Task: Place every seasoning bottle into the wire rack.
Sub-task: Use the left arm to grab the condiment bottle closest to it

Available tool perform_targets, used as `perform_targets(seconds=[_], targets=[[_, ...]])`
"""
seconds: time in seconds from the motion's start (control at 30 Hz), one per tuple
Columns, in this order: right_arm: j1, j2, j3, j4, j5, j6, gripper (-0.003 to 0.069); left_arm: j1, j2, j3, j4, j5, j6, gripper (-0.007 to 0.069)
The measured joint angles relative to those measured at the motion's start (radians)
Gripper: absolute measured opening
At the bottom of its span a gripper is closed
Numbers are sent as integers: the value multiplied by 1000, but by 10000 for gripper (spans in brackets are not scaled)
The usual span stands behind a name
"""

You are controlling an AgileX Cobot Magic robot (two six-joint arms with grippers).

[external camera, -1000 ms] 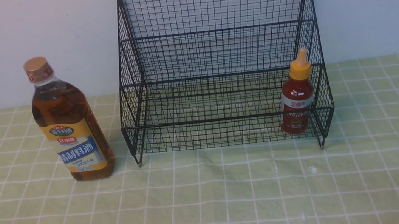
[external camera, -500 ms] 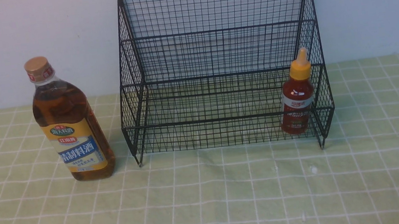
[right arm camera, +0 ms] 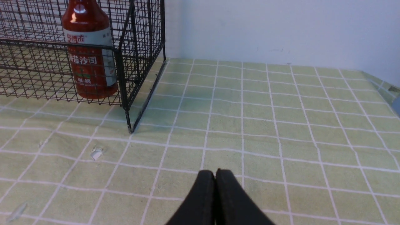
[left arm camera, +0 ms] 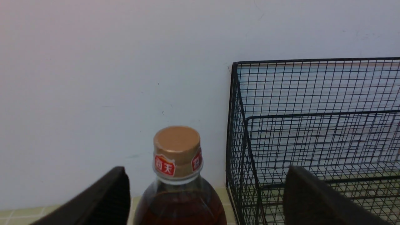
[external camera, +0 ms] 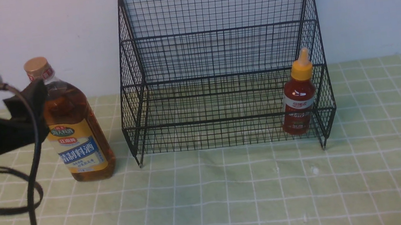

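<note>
A tall bottle of amber liquid (external camera: 79, 150) with a tan cap and a yellow-blue label stands on the cloth, left of the black wire rack (external camera: 219, 49). My left gripper (external camera: 38, 97) is open at the bottle's shoulder height. In the left wrist view the amber bottle (left arm camera: 178, 156) stands between the spread fingers (left arm camera: 120, 190), untouched, with the wire rack (left arm camera: 312, 125) beside it. A small red sauce bottle (external camera: 299, 104) with a yellow nozzle stands upright in the rack's lower tier at its right end. My right gripper (right arm camera: 215, 172) is shut and empty, low over the cloth, away from the red bottle (right arm camera: 90, 62).
A green checked cloth (external camera: 233, 192) covers the table, and a pale wall stands right behind the rack. My left arm's black cable (external camera: 32, 179) hangs in the air in front of the cloth at the left. The table's right edge (right arm camera: 384, 87) shows in the right wrist view.
My left arm has come up from the lower left corner to the amber bottle's shoulder, and its jaws have opened. The bottles, the rack and the right gripper have not moved.
</note>
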Motion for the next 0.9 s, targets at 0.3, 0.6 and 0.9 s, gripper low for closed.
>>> perform_targets(seconds=[0.3,0.6,0.9], targets=[[0,0,0,0,0,-1,-15,0,282,-188,5,-25,0,624],[0,0,0,0,-1,-1,-15,1,439,-256,-16,-56,1,440],[0,0,0,0,-1,-1,-15,1,399,-289,-20,67,0,300]])
